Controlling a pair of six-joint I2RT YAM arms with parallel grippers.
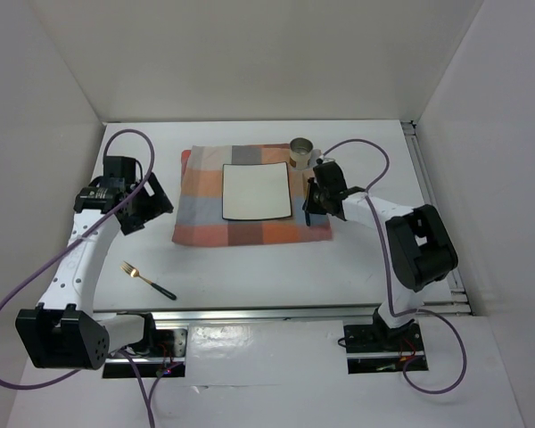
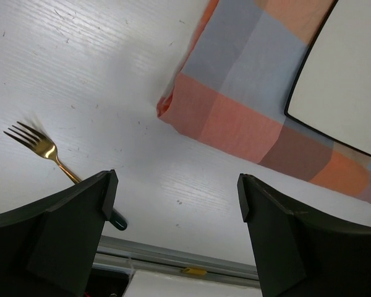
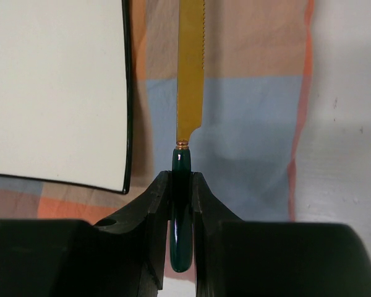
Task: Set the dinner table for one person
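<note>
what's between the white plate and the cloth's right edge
A gold knife, its green handle clamped in the right gripper, over bare cloth; clearest in the right wrist view.

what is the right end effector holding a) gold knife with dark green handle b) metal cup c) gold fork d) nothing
a: the right wrist view shows the right end effector shut on the dark green handle of the gold serrated knife, blade over the orange-blue-grey checked cloth.

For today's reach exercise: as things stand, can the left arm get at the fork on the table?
Probably yes. The left gripper is open and empty, and the fork lies alone on bare table on that arm's side, with nothing over it.
</note>
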